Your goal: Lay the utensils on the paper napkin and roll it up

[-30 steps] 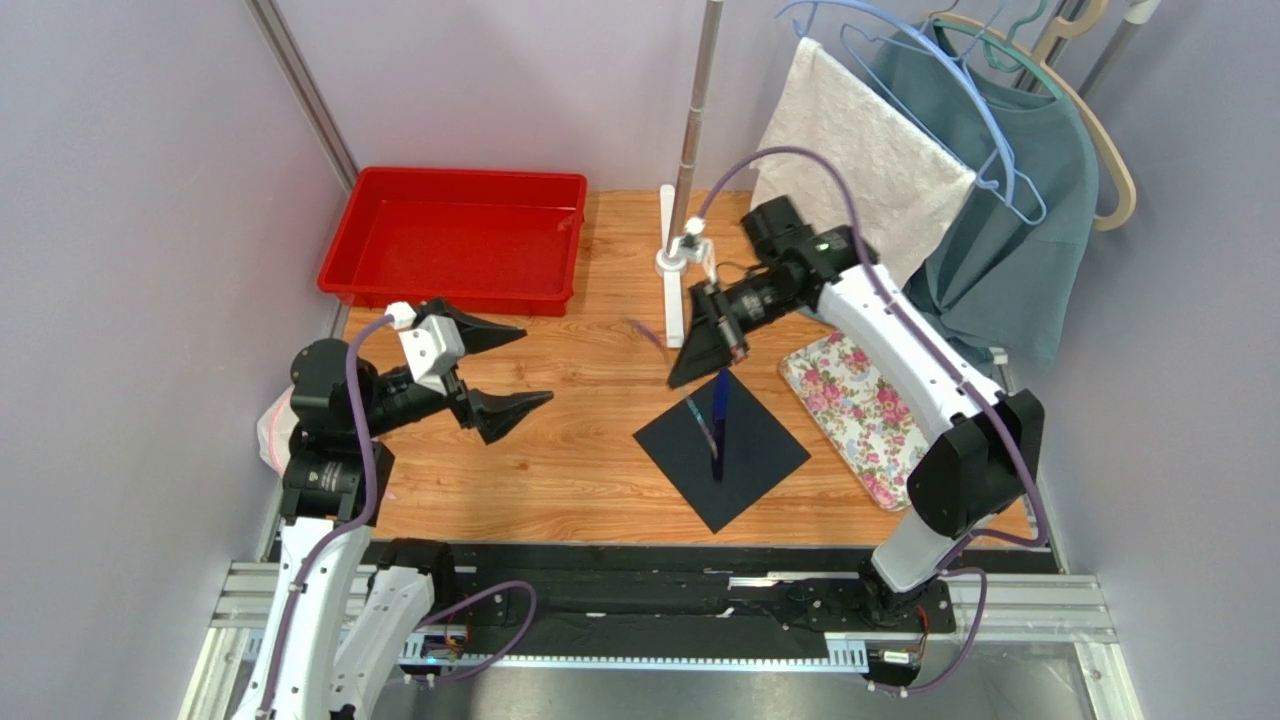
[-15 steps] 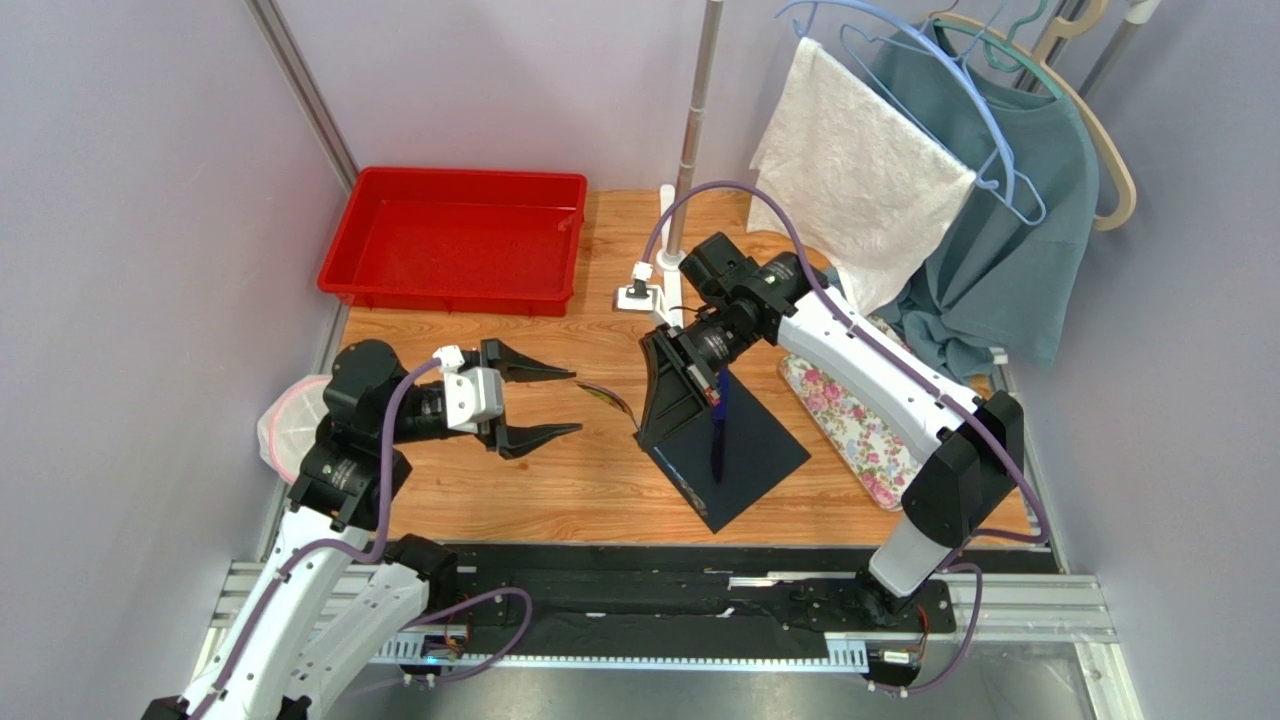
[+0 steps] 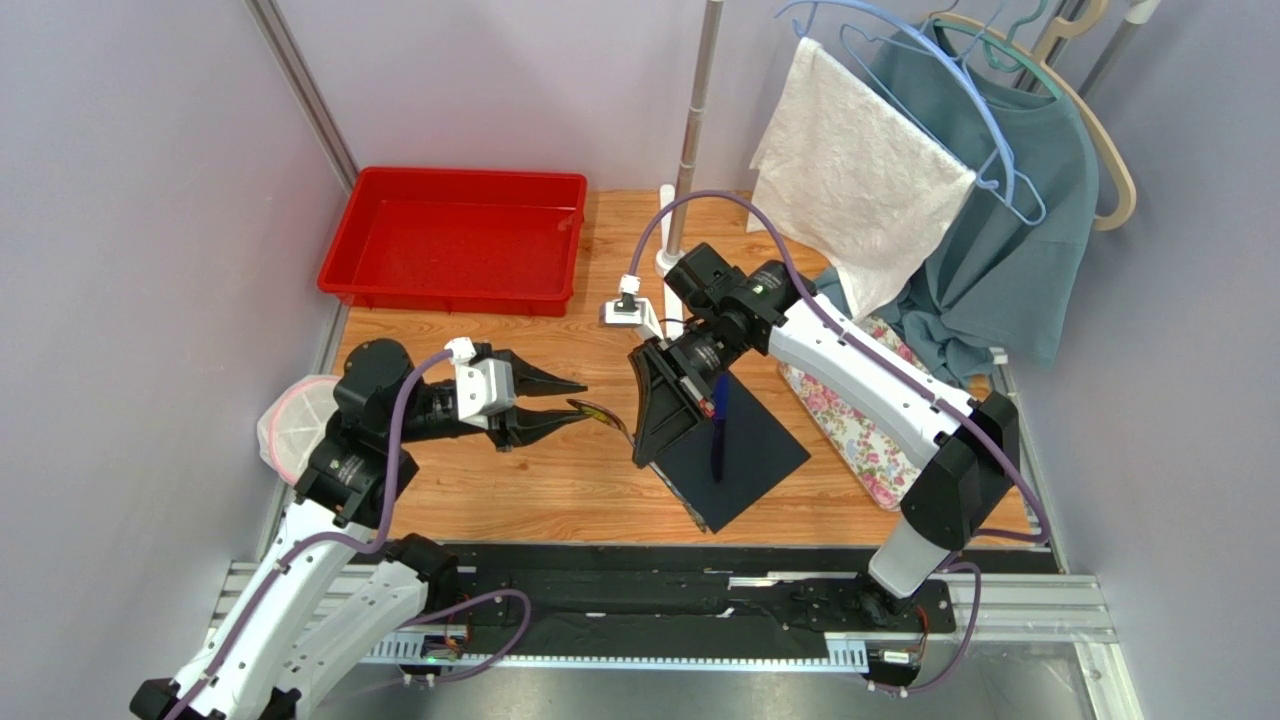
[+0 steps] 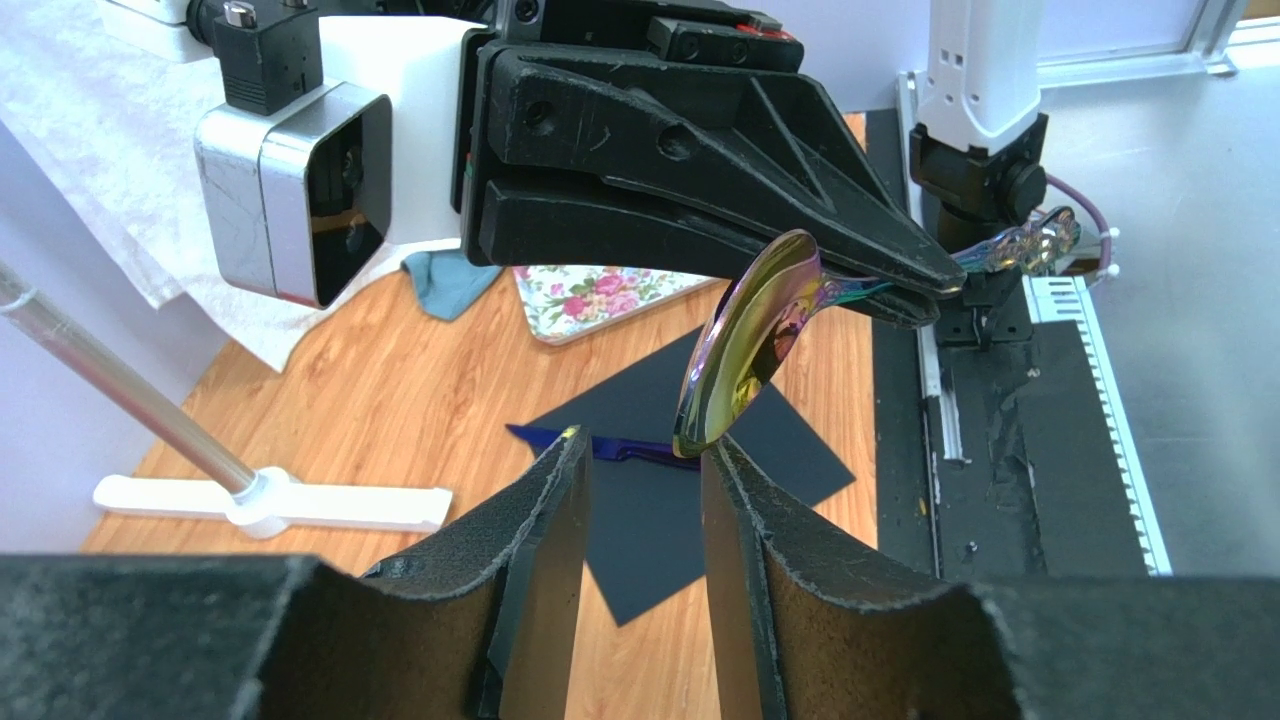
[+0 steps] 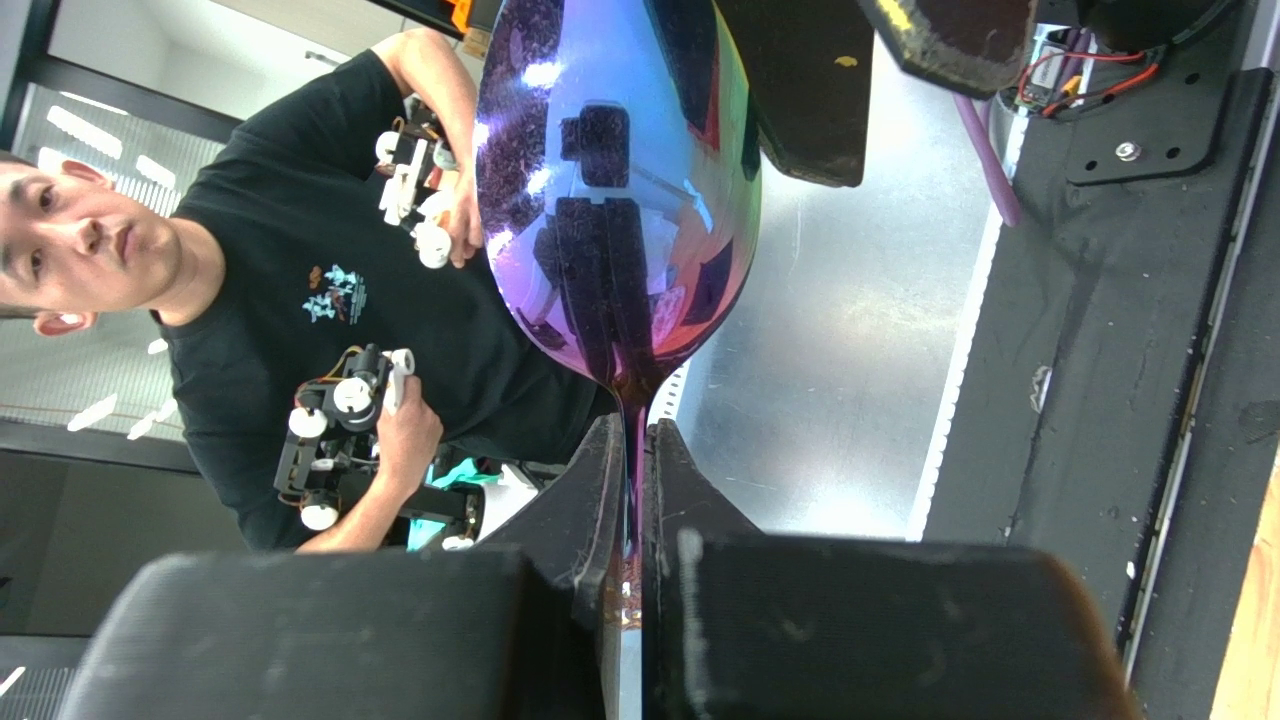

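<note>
My right gripper is shut on the handle of an iridescent gold-purple spoon, held in the air left of the black paper napkin. The spoon's bowl hangs at the tip of my left gripper, its lower edge against the right fingertip. The left jaws stand partly apart with nothing between them. A dark blue utensil lies on the napkin. In the right wrist view the spoon rises from the right gripper.
A red tray sits at the back left. A floral mat lies right of the napkin. A pole on a white base stands behind. A white cloth and a teal garment hang at back right.
My left arm has reached right to the spoon's bowl while its jaws narrowed. The right gripper has carried the spoon toward the front, off the napkin's far corner.
</note>
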Controlling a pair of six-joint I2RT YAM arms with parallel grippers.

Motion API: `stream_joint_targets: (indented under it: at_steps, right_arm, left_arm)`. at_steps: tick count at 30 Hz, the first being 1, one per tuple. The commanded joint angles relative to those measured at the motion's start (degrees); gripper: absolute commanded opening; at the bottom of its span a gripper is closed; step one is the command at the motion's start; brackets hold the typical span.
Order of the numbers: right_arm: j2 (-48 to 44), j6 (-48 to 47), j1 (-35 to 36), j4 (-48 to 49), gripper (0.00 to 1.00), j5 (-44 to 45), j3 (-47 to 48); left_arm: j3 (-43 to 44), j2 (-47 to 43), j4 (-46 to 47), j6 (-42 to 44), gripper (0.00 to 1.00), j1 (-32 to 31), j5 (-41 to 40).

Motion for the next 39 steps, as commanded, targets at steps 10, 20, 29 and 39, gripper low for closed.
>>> stream_joint_targets:
  at_steps: [10, 20, 29, 39]
  right_arm:
    - [0.5, 0.0, 1.9, -1.1, 0.00, -1.8, -0.3]
    - [0.2, -0.6, 1.9, -1.5, 0.00, -1.1, -1.4]
    - [0.3, -0.9, 1.9, -1.6, 0.00, -0.6, -1.0]
    - [0.6, -1.4, 2.1, -2.3, 0.00, -0.1, -0.6]
  left_arm:
    - [1.7, -0.7, 5.4, -5.1, 0.48, -1.4, -0.3]
    - [1.9, -2.6, 2.9, -2.8, 0.58, -1.4, 1.3]
    - [3.2, -2.5, -3.0, 2.2, 0.62, -1.4, 6.0]
    - [4.5, -2.0, -4.0, 3.2, 0.64, -1.4, 4.9]
